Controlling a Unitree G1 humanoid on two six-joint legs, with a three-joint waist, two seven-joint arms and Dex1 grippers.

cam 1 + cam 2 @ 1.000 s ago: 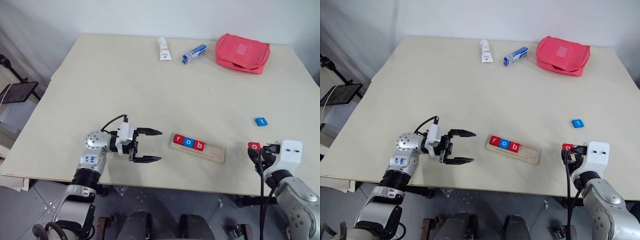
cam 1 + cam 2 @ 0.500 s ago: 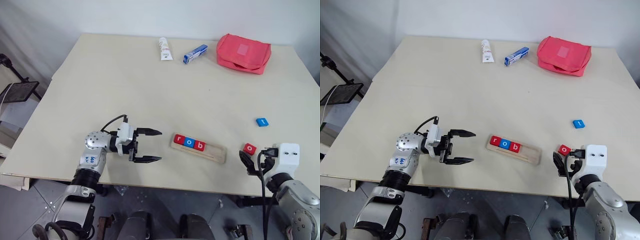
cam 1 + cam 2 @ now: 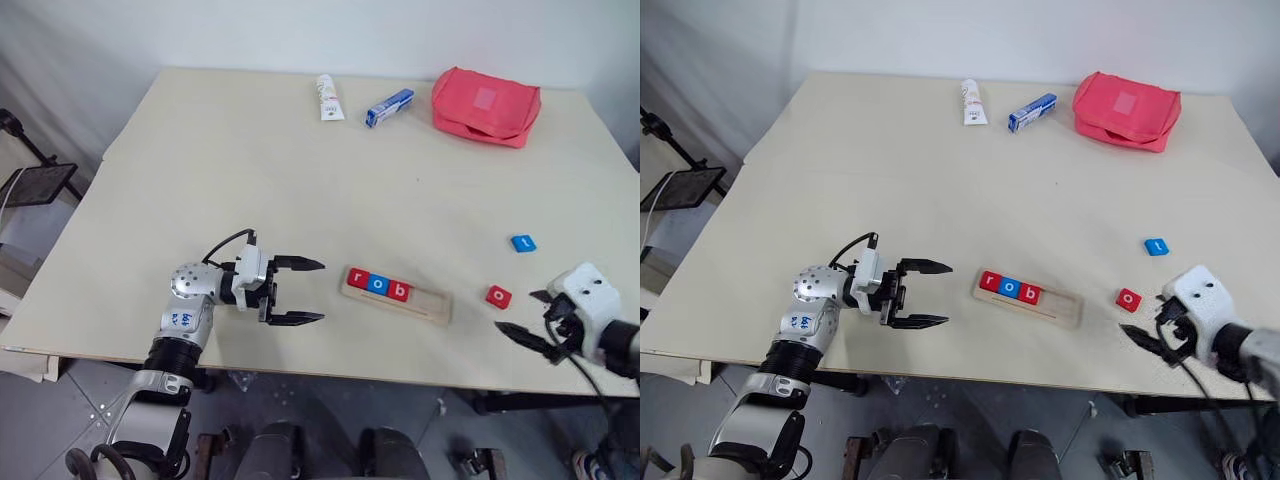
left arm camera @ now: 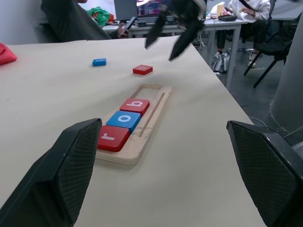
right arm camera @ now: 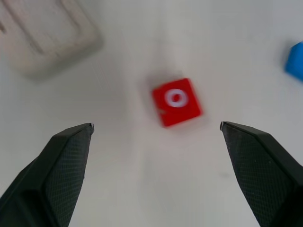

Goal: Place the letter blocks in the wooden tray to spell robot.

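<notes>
Head views: the wooden tray [image 3: 396, 297] lies near the worktop's front edge, holding r, o, b at its left end, leaving room for two more. The red o block [image 3: 499, 296] and blue t block [image 3: 522, 243] lie loose toward the right edge. Left gripper [image 3: 300, 291] waits beside the tray, fingers spread and empty.

Right wrist view: the right gripper [image 5: 156, 132] has its fingers released, the o block lying flat between them, untouched.

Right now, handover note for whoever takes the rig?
Left gripper: open, holding nothing, left of the wooden tray.
Right gripper: open, holding nothing, near the table's front edge by the red o block.
Done: r, o, b blocks sit at the tray's left end.
Left: red o block and blue t block lie loose on the table right of the tray; place o, then t.
</notes>
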